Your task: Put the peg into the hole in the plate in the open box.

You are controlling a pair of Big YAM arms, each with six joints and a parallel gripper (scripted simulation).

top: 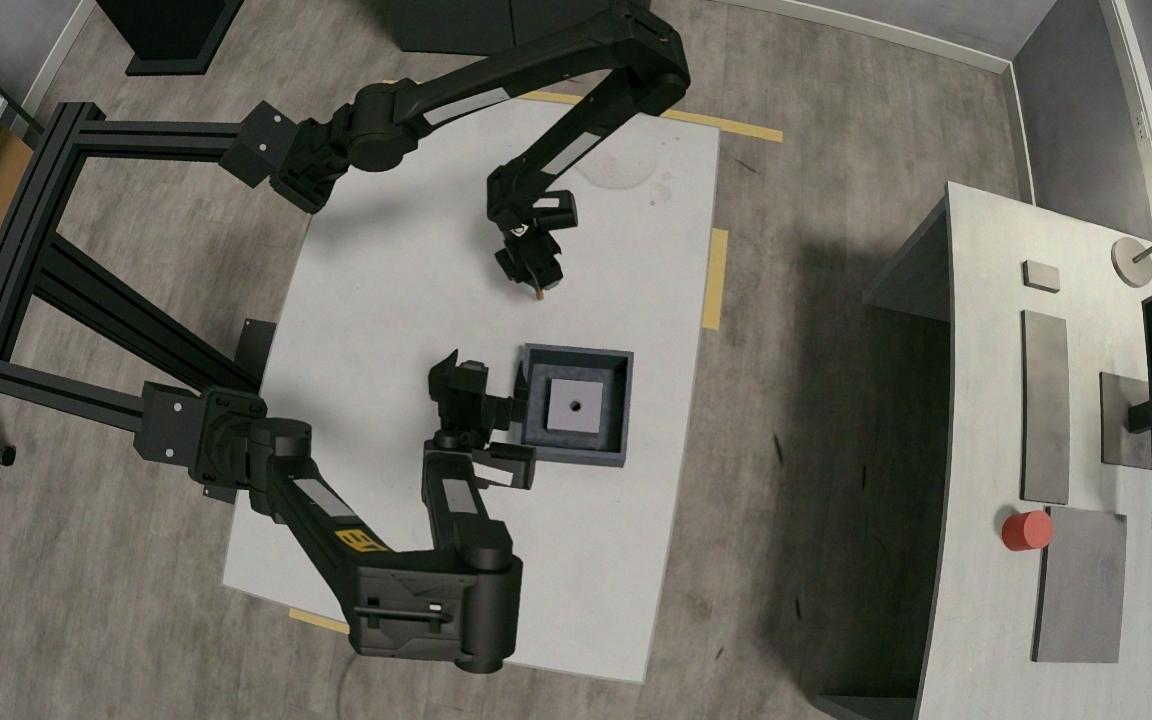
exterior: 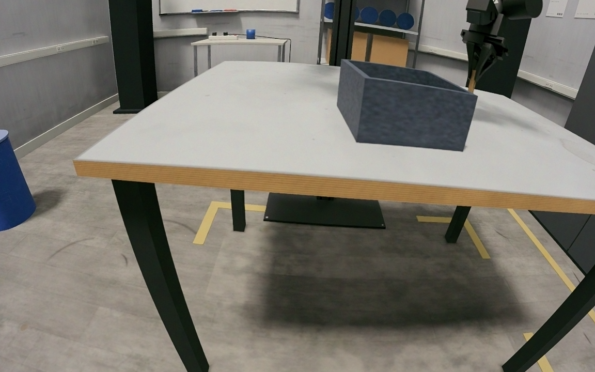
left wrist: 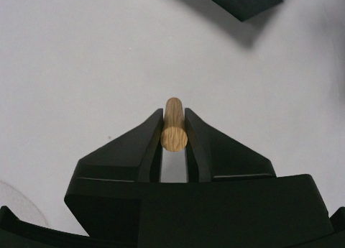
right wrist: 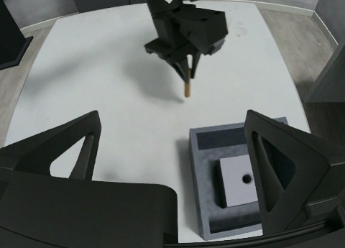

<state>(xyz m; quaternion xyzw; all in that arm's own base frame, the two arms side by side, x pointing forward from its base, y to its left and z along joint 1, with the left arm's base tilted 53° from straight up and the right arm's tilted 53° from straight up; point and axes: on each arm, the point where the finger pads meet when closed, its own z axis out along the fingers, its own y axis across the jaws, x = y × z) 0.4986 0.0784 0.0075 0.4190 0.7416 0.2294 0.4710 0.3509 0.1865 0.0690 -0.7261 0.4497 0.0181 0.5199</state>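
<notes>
Currently left gripper grips wooden peg above white table, outside open box; right gripper, fingers wide open, holds nothing.

Open air is lying between the right gripper's spread jaws. The box's near wall is standing below its right-hand finger in the wrist view, blocking low sideways travel; above the box's open top, room is remaining for passing.
</notes>
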